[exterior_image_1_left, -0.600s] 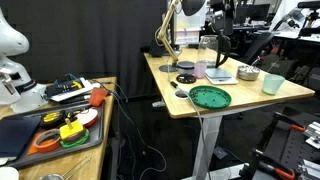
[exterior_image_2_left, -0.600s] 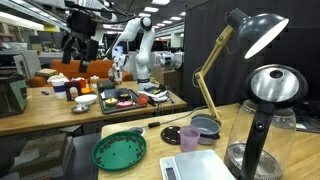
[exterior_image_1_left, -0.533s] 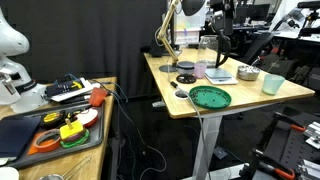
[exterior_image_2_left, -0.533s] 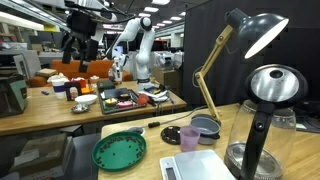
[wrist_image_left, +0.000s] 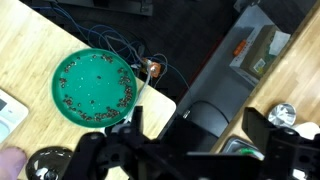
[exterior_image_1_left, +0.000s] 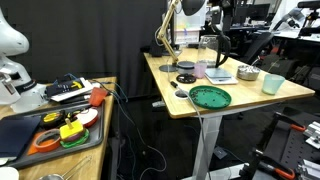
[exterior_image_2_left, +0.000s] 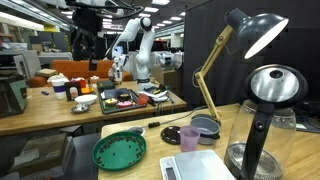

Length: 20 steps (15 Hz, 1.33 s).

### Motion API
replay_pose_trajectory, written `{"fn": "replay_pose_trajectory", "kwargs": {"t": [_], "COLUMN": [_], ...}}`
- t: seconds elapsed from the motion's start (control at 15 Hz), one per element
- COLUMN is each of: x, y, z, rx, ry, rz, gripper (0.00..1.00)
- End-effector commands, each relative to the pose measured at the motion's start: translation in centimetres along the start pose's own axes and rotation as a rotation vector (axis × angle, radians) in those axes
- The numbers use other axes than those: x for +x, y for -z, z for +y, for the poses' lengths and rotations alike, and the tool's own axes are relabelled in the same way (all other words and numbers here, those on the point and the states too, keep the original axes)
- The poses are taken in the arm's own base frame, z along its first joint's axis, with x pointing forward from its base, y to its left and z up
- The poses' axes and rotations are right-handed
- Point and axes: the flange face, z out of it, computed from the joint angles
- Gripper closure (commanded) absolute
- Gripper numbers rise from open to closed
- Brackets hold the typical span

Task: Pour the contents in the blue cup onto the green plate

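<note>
The green plate (exterior_image_1_left: 210, 97) lies near the table's front edge and also shows in an exterior view (exterior_image_2_left: 120, 151) and in the wrist view (wrist_image_left: 93, 88), with small specks on it. The blue cup (exterior_image_1_left: 272, 84) stands upright at the far end of the table, apart from the plate. Its contents are hidden inside it. My gripper (wrist_image_left: 198, 125) is open and empty, high above the table beside the plate's edge. It also shows in an exterior view (exterior_image_2_left: 87, 42).
A grey metal bowl (exterior_image_1_left: 247, 74), a tall clear jug (exterior_image_1_left: 220, 45), a desk lamp (exterior_image_2_left: 245, 35), a pink cup (exterior_image_2_left: 189, 137), a white scale (exterior_image_2_left: 196, 168) and black discs (exterior_image_1_left: 185, 79) share the table. A cluttered second table (exterior_image_1_left: 50, 115) stands beside it.
In an exterior view the gripper has shifted slightly up. The plate and cup have not moved.
</note>
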Motion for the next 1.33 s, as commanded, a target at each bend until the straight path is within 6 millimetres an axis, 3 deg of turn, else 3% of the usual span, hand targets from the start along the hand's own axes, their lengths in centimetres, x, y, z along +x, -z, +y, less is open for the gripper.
{"fn": "replay_pose_trajectory", "kwargs": {"t": [0.0, 0.27, 0.4, 0.47, 0.6, 1.13, 1.27], "x": [-2.9, -6.8, -8.0, -7.3, -8.1, -8.1, -8.3], "y": [0.9, 0.8, 1.0, 1.0, 1.1, 1.1, 1.9], "z": [3.1, 8.0, 9.4, 9.2, 9.6, 9.5, 10.1], "rx": [0.079, 0.122, 0.129, 0.116, 0.121, 0.118, 0.101], "ry": [-0.045, -0.174, -0.215, -0.190, -0.202, -0.202, -0.239], "rz": [0.115, 0.147, 0.168, 0.124, 0.142, 0.150, 0.212], "gripper": [0.00, 0.00, 0.00, 0.00, 0.00, 0.00, 0.00]}}
